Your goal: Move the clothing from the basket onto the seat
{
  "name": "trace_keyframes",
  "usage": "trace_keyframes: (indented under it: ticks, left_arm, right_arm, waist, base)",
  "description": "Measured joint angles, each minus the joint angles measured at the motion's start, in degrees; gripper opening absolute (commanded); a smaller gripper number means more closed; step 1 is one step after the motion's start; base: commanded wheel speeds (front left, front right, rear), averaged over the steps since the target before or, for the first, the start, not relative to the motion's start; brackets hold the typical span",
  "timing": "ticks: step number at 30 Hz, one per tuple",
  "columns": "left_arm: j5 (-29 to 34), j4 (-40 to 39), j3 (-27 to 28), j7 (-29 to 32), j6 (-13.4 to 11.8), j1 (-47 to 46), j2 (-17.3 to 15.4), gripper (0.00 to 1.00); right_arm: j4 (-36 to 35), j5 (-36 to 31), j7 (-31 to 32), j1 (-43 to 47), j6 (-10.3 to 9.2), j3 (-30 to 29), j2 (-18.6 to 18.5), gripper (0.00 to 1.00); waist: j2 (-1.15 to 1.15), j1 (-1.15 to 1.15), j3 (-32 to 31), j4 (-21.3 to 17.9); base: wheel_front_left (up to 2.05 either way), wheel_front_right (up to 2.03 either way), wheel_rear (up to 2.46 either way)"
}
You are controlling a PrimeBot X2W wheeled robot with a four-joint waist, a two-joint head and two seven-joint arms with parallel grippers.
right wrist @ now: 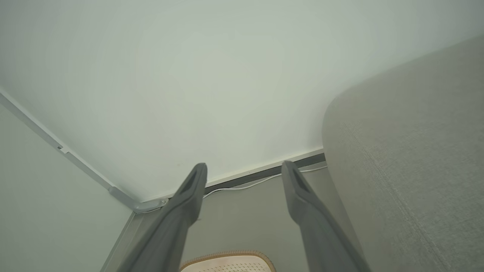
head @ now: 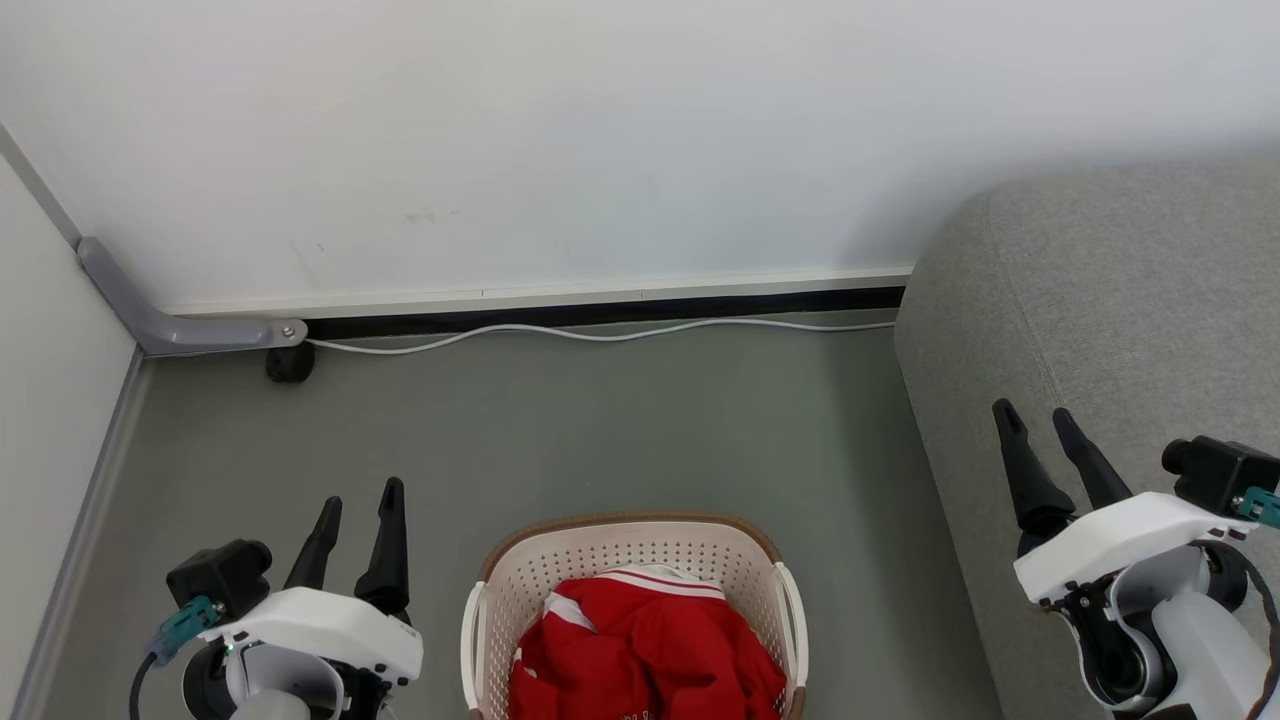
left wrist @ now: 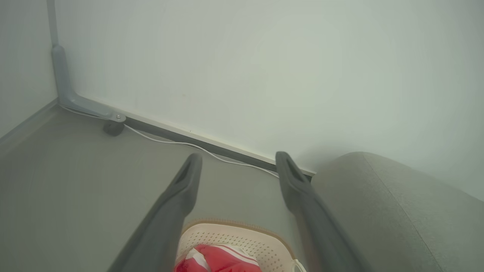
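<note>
Clothing (head: 645, 645): red, in basket (head: 625, 545).
My left gripper (head: 362, 491): spread, empty, beside basket.
My right gripper (head: 1032, 409): spread, empty, beside seat (head: 1120, 320).

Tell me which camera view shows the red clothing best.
The head view: it looks down on the red clothing heaped in the basket, white stripes plain, though the bottom edge cuts it off. The left wrist view catches a small patch of it at its bottom edge. The right wrist view stops at the basket's far rim.
</note>
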State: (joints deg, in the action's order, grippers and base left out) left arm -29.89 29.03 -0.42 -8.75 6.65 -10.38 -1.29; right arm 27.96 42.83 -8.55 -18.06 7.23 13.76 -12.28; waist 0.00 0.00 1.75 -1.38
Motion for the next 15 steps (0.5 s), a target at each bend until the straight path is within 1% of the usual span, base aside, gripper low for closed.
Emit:
trace_keyframes:
  ticks: [15]
  left_arm:
    - [9.3, 1.4, -1.0, -2.4, -0.8, -2.2, -0.1, 1.00]
  right_arm:
    - [0.9, -8.0, -2.4, -2.9, 0.00, 1.6, -1.4, 1.00]
  waist:
    - [0.00, 0.00, 0.8, 0.0]
  base:
    - [0.00, 0.00, 0.00]
